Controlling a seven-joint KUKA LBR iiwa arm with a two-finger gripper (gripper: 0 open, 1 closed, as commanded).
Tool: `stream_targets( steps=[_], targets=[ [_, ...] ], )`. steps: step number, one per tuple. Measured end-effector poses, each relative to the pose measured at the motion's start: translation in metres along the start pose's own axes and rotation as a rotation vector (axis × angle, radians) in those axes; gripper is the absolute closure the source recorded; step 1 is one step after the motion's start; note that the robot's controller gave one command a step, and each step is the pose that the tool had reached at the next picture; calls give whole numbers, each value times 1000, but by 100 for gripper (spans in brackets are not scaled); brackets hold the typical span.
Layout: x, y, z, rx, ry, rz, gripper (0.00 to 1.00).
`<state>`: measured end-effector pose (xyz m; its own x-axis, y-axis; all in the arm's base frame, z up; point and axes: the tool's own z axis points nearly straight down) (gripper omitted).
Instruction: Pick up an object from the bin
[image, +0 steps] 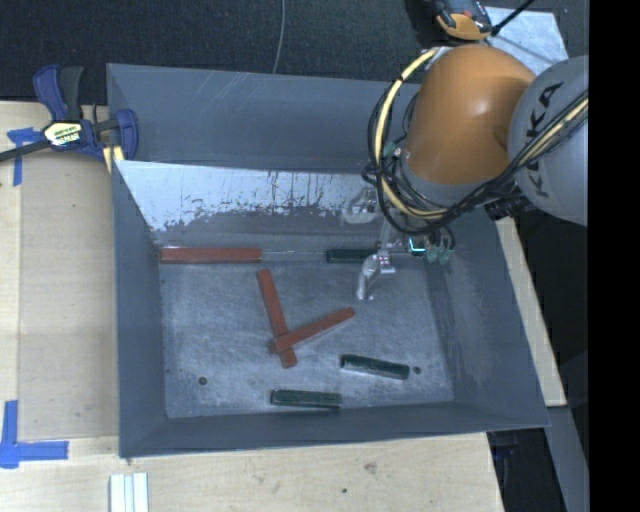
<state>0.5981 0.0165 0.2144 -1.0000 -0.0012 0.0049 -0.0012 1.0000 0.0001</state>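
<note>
Nearest item to the gripper (366, 288): the back dark green stick (345, 256). It is a short, flat, straight bar, very dark against the grey floor, lying level along the foot of the far wall. Its right end runs in behind the gripper's body, so that end is hidden. The gripper tip hangs just in front of that end, over bare floor. Contact with the stick cannot be judged. Whether the gripper is apart or together cannot be told from this angle, and nothing is seen held in it.

Next out is the slanted red-brown stick (318, 328). It is longer than the dark one, and its upper right end is near the gripper tip but apart from it, on the front-left side. Its lower left end meets the steep red-brown stick (268, 300) close to that one's front end, the two making a lopsided V. Which one lies on top is unclear.

Further forward is the right dark green stick (375, 368), nearly level, well apart from the gripper. The front dark green stick (305, 398) lies by the front wall of the bin (300, 110).

Farthest is the flat red-brown stick (210, 255), along the far wall at the left.

Count: three red-brown, three dark green, six sticks in all, each lying flat.

The arm's orange cover (465, 110) sits above the bin's right rear corner, with cables looped about it.
</note>
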Motion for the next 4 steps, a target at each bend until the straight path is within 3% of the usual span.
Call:
stream_targets(
  steps=[1,2,3,4],
  targets=[
    [-2,0,-5,0,-9,0,0],
    [13,9,43,1,-14,-54,0],
    [27,-4,89,0,-8,27,0],
    [9,15,136,1,-33,-157,100]
  ],
)
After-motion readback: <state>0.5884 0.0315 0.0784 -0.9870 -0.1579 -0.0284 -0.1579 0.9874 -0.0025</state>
